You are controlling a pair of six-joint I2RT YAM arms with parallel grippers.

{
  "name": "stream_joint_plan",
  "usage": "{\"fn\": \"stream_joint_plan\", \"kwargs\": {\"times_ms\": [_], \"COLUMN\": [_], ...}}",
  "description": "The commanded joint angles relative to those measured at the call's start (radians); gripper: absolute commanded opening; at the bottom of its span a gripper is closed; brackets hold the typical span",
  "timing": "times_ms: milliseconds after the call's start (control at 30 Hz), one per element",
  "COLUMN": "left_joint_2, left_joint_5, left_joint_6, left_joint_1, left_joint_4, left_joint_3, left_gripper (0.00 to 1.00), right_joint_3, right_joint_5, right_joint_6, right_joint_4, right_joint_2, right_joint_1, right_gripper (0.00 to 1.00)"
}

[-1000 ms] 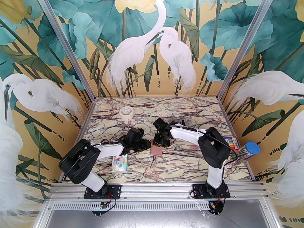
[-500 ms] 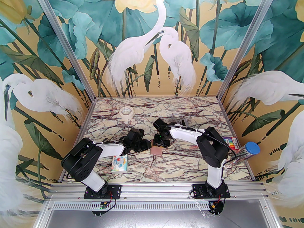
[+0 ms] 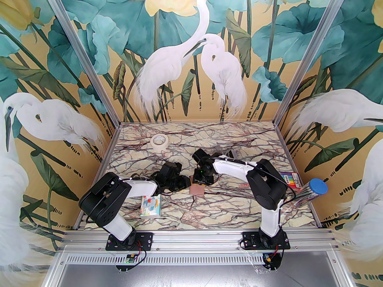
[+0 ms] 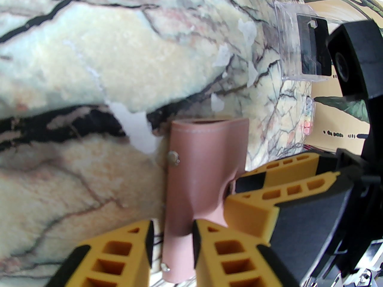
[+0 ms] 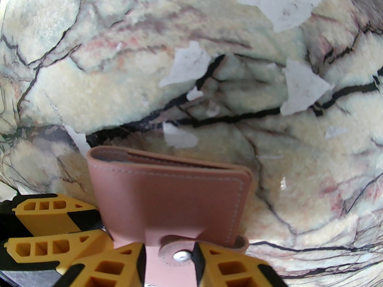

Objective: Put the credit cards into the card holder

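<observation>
Marbled tabletop (image 3: 209, 214) holds the pink card holder (image 3: 197, 189) near its centre. The left gripper (image 4: 172, 235) pinches the holder's edge from 9 o'clock, and the right gripper (image 5: 170, 256) clamps its snap tab (image 5: 180, 253) from 12 o'clock. A cartoon tissue pack (image 3: 151, 206) lies at 8 o'clock.

**Enclosure and surroundings**

Floored with a marble-print tabletop (image 3: 239, 217): cream, veined in black and dull red. Worn through to white patches (image 5: 302, 91) in places, plain in the wrist views. Walled behind, left and right of the tabletop with a mural (image 3: 179, 64): white egrets, teal lotus leaves, pale yellow blooms on ochre. Framed by aluminium posts (image 3: 85, 60) rising from the tabletop's two far corners. Edged along the tabletop's near side with a slotted aluminium rail (image 3: 194, 238); nearer still, a grey metal sheet (image 3: 194, 275). Lit brightly and evenly.
</observation>
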Motion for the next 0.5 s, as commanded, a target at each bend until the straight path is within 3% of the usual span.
{"fn": "stream_joint_plan", "kwargs": {"times_ms": [0, 467], "left_joint_2": [0.059, 0.105], "left_joint_5": [0.028, 0.069], "left_joint_6": [-0.004, 0.009], "left_joint_1": [-0.009, -0.009], "left_joint_4": [0.042, 0.064], "left_joint_3": [-0.003, 0.010], "left_gripper": [0.27, 0.28], "right_joint_3": [-0.024, -0.021], "right_joint_5": [0.042, 0.032], "right_joint_6": [-0.021, -0.025], "right_joint_4": [-0.040, -0.033], "right_joint_2": [0.072, 0.075], "right_joint_1": [0.004, 0.004], "right_gripper": [0.33, 0.31]}}
